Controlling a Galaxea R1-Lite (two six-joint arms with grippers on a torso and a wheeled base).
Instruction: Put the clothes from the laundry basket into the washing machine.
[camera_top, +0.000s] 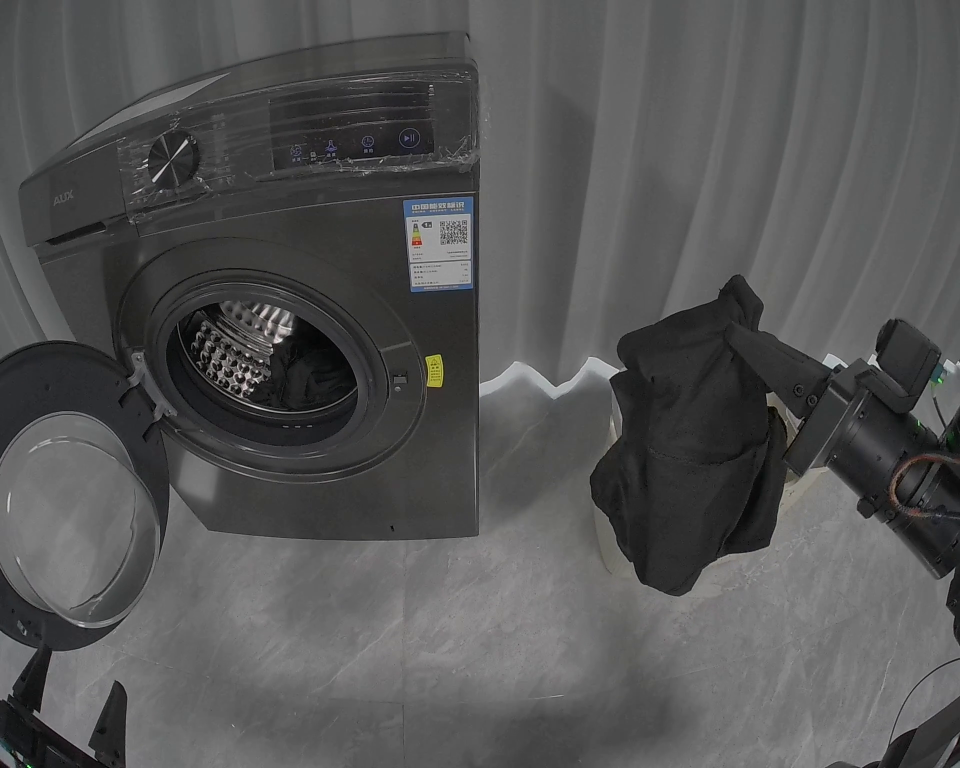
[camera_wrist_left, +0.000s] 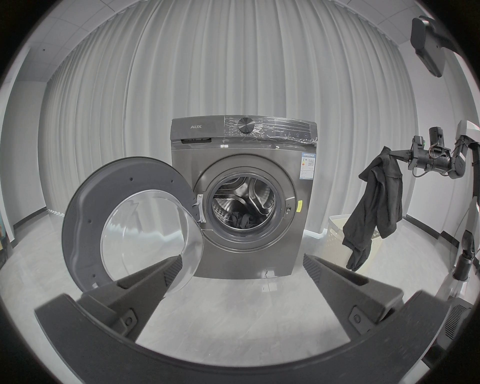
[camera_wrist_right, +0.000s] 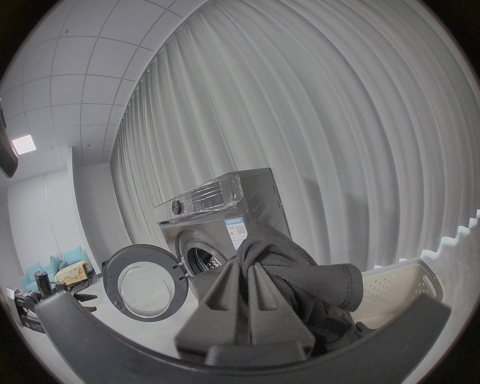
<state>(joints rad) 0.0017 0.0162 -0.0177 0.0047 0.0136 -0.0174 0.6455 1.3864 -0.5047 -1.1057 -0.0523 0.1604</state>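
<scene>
Grey washing machine (camera_top: 300, 300) stands before us, its round door (camera_top: 70, 500) swung wide. Our right claw (camera_top: 748, 340) is clamped on a black garment (camera_top: 690, 450) hanging above the white laundry basket (camera_wrist_right: 400, 287). Our left claw (camera_wrist_left: 241, 259), low near the door, gapes wide, holding nothing.
</scene>
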